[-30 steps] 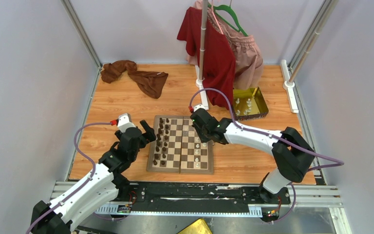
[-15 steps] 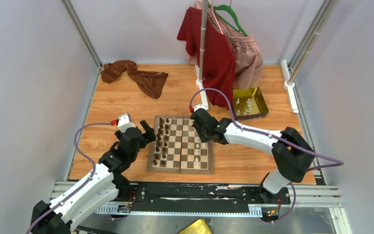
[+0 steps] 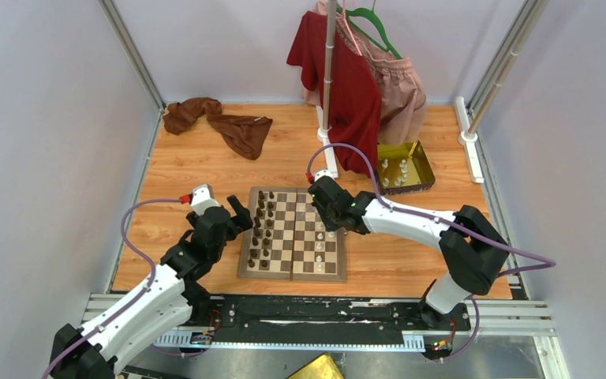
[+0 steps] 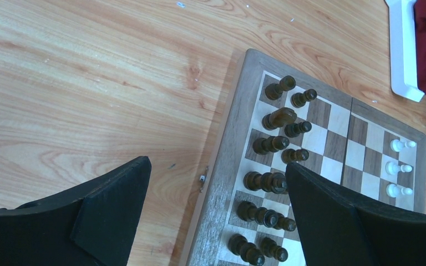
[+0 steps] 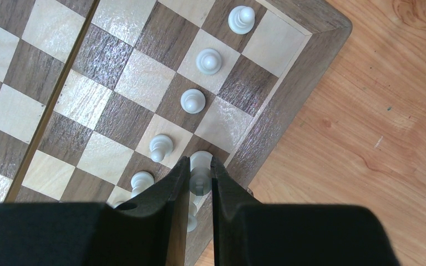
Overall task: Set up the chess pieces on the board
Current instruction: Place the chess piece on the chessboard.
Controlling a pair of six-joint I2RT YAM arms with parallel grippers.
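Observation:
The board (image 3: 293,237) lies between my arms. Dark brown pieces (image 3: 264,225) fill its left columns and show in the left wrist view (image 4: 272,145). White pieces (image 3: 319,251) stand in a row near its right side (image 5: 193,101). My right gripper (image 3: 333,227) is shut on a white piece (image 5: 201,169), held over the board's right edge column (image 5: 310,33). My left gripper (image 3: 241,212) is open and empty (image 4: 216,166), straddling the board's left border (image 4: 230,138).
A gold tray (image 3: 401,167) with more white pieces stands at the back right. A clothes rack with a red garment (image 3: 347,79) rises behind the board, its white foot (image 4: 402,50) close by. A brown cloth (image 3: 229,122) lies at the back left.
My right gripper has stayed still with the white piece still in it. The left arm has not moved.

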